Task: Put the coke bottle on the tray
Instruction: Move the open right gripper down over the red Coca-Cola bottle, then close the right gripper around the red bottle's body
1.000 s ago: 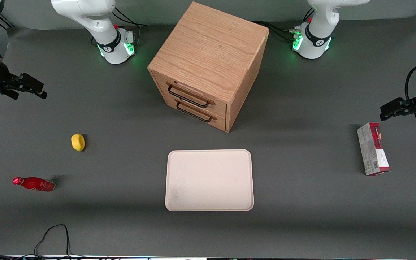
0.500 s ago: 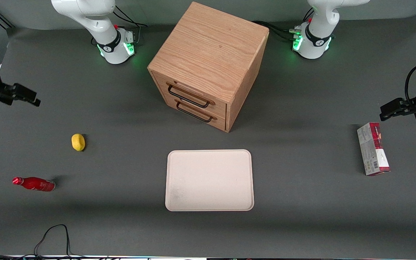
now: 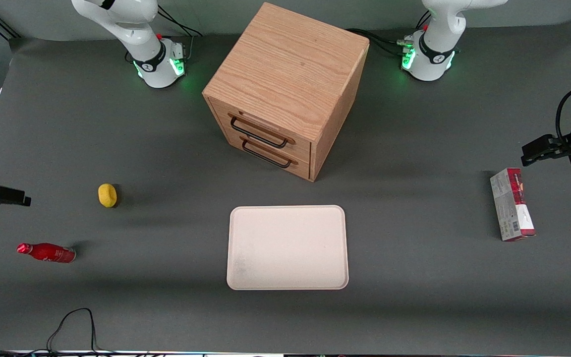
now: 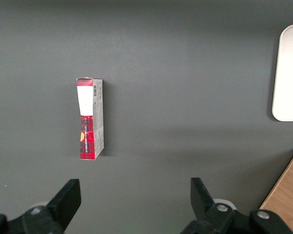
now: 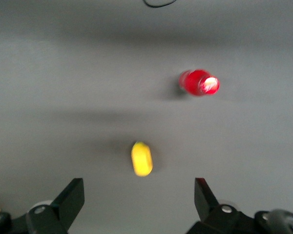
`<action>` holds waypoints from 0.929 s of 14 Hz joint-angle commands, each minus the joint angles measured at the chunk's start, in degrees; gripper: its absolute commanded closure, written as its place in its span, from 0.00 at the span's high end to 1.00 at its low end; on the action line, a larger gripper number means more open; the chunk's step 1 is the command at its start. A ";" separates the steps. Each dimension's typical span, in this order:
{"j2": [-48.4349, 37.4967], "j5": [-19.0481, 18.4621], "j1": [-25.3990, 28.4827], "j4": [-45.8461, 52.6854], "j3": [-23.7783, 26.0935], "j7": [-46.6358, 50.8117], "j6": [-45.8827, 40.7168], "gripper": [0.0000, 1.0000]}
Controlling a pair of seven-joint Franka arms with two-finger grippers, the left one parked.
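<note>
The coke bottle (image 3: 47, 253) is small and glossy red, lying on its side on the grey table at the working arm's end, cap pointing away from the tray. It also shows in the right wrist view (image 5: 199, 83). The cream-white tray (image 3: 288, 247) lies flat in front of the wooden cabinet, bare. My right gripper (image 3: 18, 199) hovers at the working arm's end of the table, farther from the front camera than the bottle and apart from it. In the right wrist view the gripper (image 5: 139, 195) is open and holds nothing.
A yellow lemon-like lump (image 3: 107, 195) lies beside the gripper, also seen in the right wrist view (image 5: 141, 158). A wooden two-drawer cabinet (image 3: 285, 89) stands mid-table. A red-and-grey carton (image 3: 512, 204) lies toward the parked arm's end. A black cable (image 3: 72, 322) loops near the front edge.
My right gripper has moved nearer to the front camera, closing on the bottle's end of the table. Bottle, tray and lump have not moved.
</note>
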 commanded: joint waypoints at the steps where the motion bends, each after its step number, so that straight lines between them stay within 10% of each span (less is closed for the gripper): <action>1: 5.40 -0.24 -1.69 3.73 -0.01 -5.14 2.63 1.00; 13: 17.89 7.23 -6.62 2.94 -0.37 -12.28 22.59 1.00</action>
